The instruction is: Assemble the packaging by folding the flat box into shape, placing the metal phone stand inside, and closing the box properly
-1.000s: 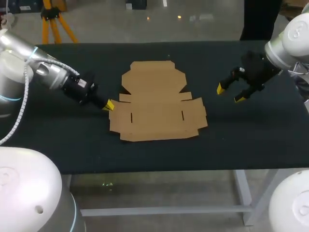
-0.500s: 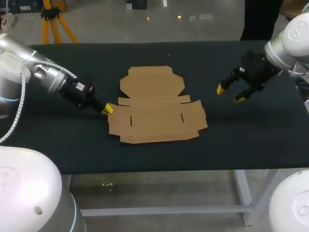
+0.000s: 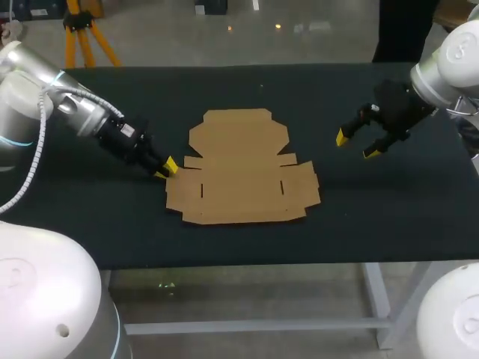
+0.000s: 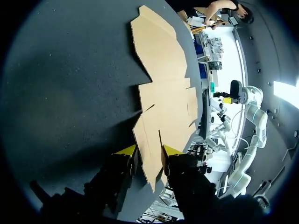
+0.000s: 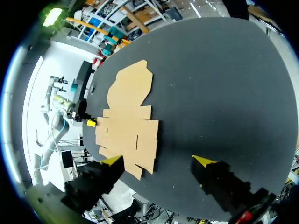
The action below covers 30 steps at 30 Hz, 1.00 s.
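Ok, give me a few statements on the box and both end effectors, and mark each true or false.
1. The cardboard box lies near the middle of the dark table. True.
2. The box's walls are already folded upright. False: it is flat, with all its flaps spread out on the table.
3. The left end effector is at the box's left edge. True.
4. The right end effector is gripping the box. False: it is open, holds nothing and hangs well off to the box's right.
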Tool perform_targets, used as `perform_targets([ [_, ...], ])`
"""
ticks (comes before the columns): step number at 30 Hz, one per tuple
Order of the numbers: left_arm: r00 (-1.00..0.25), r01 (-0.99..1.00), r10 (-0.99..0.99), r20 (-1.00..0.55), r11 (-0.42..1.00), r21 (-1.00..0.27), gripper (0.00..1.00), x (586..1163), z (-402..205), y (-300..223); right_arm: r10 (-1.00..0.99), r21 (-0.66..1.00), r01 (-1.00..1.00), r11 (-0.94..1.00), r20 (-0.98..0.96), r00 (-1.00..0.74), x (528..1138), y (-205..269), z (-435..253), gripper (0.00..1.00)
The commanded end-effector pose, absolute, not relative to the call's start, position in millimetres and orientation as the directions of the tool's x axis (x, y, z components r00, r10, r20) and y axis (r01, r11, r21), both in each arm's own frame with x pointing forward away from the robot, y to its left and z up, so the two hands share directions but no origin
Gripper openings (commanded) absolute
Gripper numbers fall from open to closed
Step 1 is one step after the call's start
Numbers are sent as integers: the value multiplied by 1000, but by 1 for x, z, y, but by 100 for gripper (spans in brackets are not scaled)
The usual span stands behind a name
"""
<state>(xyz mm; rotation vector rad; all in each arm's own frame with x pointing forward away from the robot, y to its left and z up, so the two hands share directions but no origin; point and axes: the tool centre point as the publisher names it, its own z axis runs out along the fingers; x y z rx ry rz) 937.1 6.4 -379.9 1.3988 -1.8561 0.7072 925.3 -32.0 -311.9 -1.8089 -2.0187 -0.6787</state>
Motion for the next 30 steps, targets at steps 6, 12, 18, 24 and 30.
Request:
perform_targets([
  [6,-174,-960,-607,775,279,3,100,934,-380,-3,824,116,990,75,552,-127,926,-32,-311,100],
  [12,-150,-971,-621,769,240,5,62,930,-384,-7,824,116,990,75,552,-127,926,-32,-311,100],
  [18,-135,-986,-649,749,160,-38,0,922,-383,-7,824,116,990,75,552,-127,926,-32,-311,100],
  [24,-128,-991,-639,759,103,-81,42,916,-385,-7,824,116,990,75,552,-127,926,-32,-311,100],
  [30,-115,-992,-634,765,36,-119,27,913,-388,-8,824,116,990,75,552,-127,926,-32,-311,100],
])
